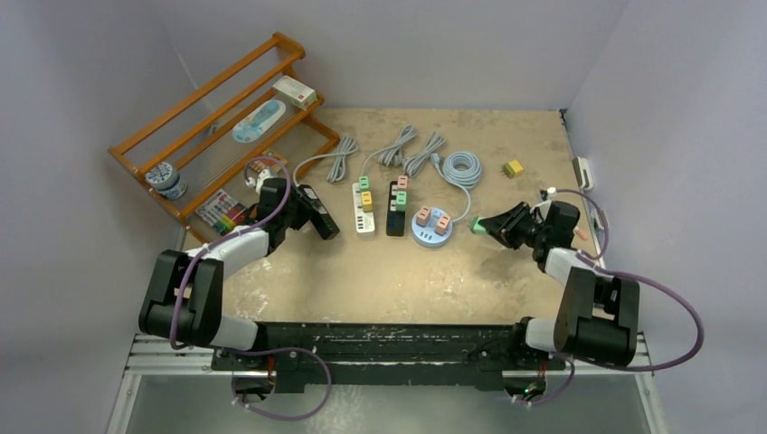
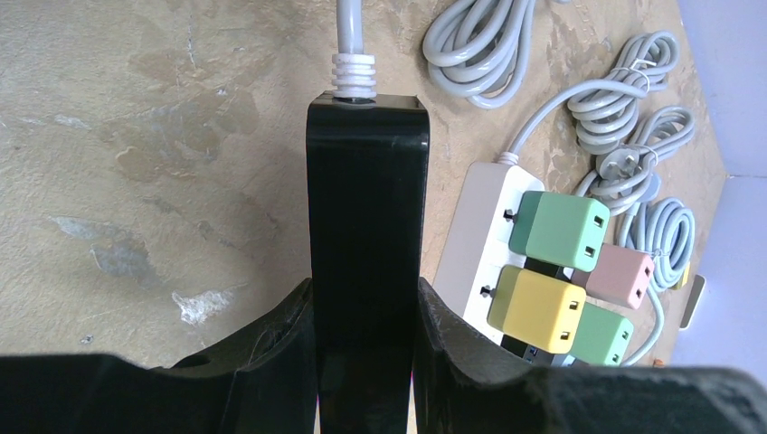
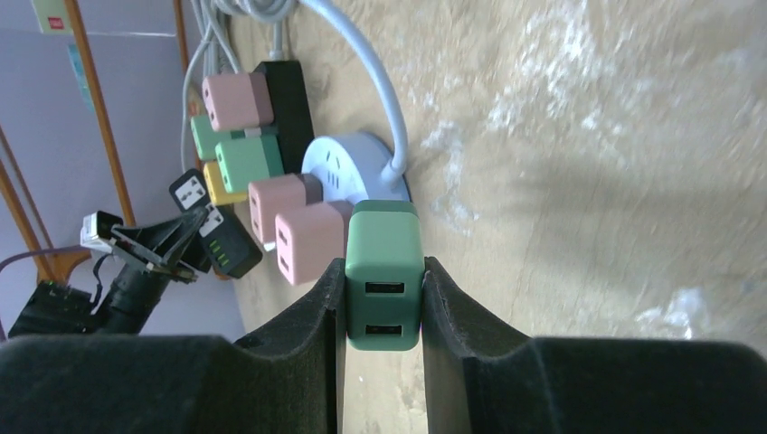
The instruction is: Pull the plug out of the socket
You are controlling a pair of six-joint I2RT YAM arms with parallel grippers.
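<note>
Right claw [image 3: 383, 276] pinching green plug [image 3: 384, 240] by flat sides, just right of round socket [image 3: 344, 161], seemingly clear of it. Left claw [image 2: 364, 291] clamped on black strip [image 2: 366, 181], at left. Plug likely light, rigid, smooth; grip sides squarely.

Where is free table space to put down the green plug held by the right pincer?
Free for the green plug: the bare table on the near side of the round socket. Crowded: the power strips and the coiled cables behind.
</note>
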